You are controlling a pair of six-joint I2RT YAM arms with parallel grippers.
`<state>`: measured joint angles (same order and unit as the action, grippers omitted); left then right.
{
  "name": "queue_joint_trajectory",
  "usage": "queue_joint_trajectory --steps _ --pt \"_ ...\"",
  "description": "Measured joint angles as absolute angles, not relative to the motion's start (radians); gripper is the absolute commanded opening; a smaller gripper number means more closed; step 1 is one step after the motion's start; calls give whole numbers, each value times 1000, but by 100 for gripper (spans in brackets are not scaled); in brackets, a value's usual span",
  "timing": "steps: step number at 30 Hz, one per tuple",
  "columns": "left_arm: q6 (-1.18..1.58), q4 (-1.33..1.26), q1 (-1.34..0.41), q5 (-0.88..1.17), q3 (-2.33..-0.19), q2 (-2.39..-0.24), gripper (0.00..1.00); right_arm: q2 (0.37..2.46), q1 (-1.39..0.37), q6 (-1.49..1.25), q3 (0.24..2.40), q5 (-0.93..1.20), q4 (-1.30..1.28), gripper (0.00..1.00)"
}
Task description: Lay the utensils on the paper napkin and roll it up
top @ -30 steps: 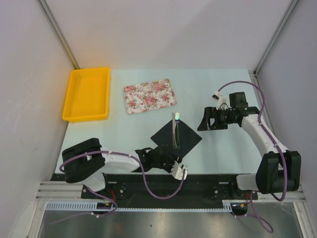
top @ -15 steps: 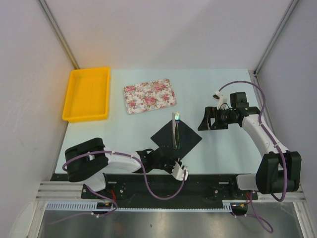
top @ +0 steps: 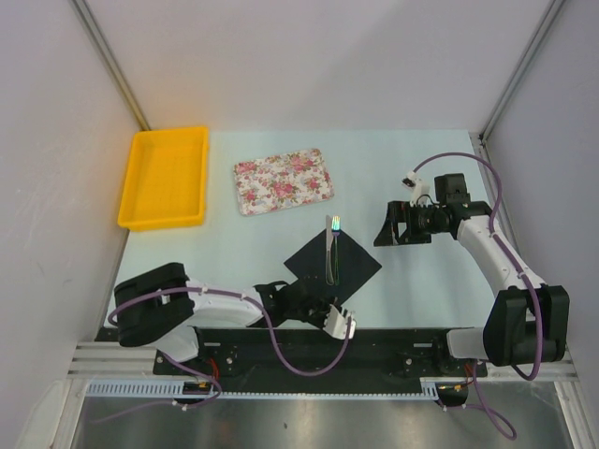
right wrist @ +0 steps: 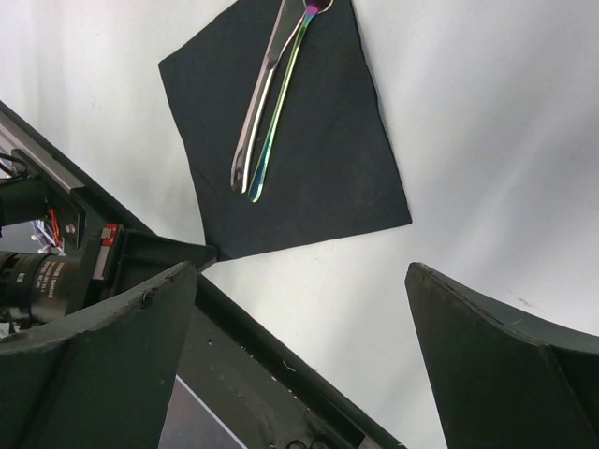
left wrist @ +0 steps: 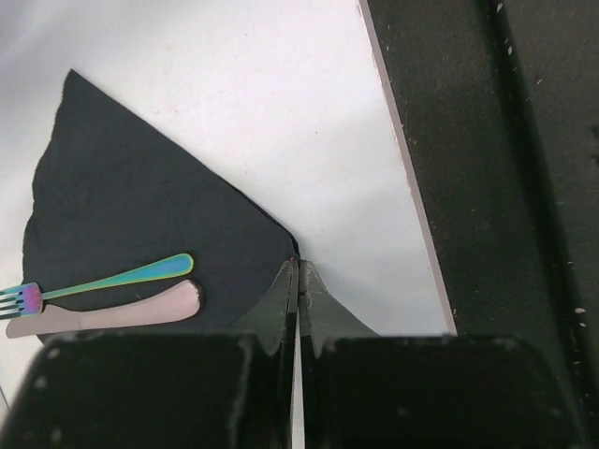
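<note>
The black paper napkin [top: 348, 265] lies as a diamond near the table's front edge, also in the left wrist view [left wrist: 140, 206] and the right wrist view [right wrist: 318, 159]. The utensils [top: 330, 248] lie side by side on it: a rainbow-tinted fork [left wrist: 117, 277] and a silvery knife [left wrist: 103, 315]. My left gripper [top: 323, 297] is low at the napkin's near corner, its fingertips [left wrist: 298, 267] pressed together on that corner. Off the napkin's right side, my right gripper [top: 388, 227] hangs open above the bare table [right wrist: 301, 267], holding nothing.
A yellow tray [top: 164, 178] sits at the back left and a pink-flowered tray [top: 281, 181] beside it. The black rail [left wrist: 468, 187] of the table's near edge runs just on my side of the left fingers.
The left jaws have closed from partly open to fully together at the napkin's near corner. The right arm, napkin and utensils have not moved.
</note>
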<state>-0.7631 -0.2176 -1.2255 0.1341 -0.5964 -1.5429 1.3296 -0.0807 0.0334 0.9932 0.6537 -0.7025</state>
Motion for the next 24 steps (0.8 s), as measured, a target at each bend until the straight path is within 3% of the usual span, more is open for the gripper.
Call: queue_joint_trajectory --steps 11,24 --pt "-680 -142 -1208 164 -647 -1505 0 1330 -81 33 993 652 -698 100" --pt "-583 -85 -1048 240 -812 -1546 0 1329 -81 14 971 687 -661 100"
